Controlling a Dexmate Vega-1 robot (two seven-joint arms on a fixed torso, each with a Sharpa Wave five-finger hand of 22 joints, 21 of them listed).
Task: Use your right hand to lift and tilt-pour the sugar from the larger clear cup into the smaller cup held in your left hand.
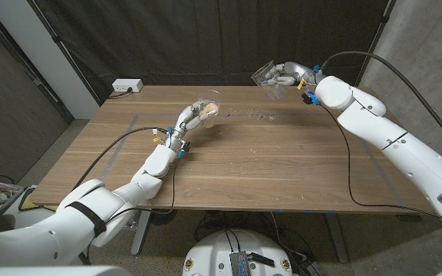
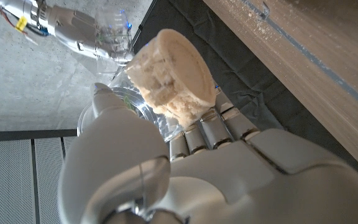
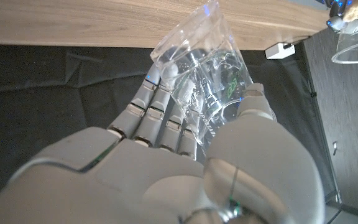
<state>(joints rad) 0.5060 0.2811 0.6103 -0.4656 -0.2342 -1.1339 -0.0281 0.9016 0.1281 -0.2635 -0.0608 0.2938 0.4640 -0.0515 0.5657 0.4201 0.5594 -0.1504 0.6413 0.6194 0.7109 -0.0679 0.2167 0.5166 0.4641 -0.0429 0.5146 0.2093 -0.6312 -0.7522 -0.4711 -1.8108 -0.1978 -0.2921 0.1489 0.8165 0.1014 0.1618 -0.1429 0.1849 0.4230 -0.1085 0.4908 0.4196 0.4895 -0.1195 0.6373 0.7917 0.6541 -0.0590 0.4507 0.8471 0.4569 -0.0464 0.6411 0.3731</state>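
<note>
The pour looks done; the right hand [image 1: 286,75] grips the larger clear cup [image 1: 266,77], tipped and see-through, upper right; the left hand [image 1: 192,116] holds the smaller cup [image 1: 209,109] with sugar [image 2: 173,78], middle; next, I think, set the big cup upright.

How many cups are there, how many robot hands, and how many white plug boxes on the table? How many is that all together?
Clear cups: 2, the smaller cup and the larger cup
Robot hands: 2, the left hand and the right hand
White plug boxes: 1, the power strip
Total: 5
</note>
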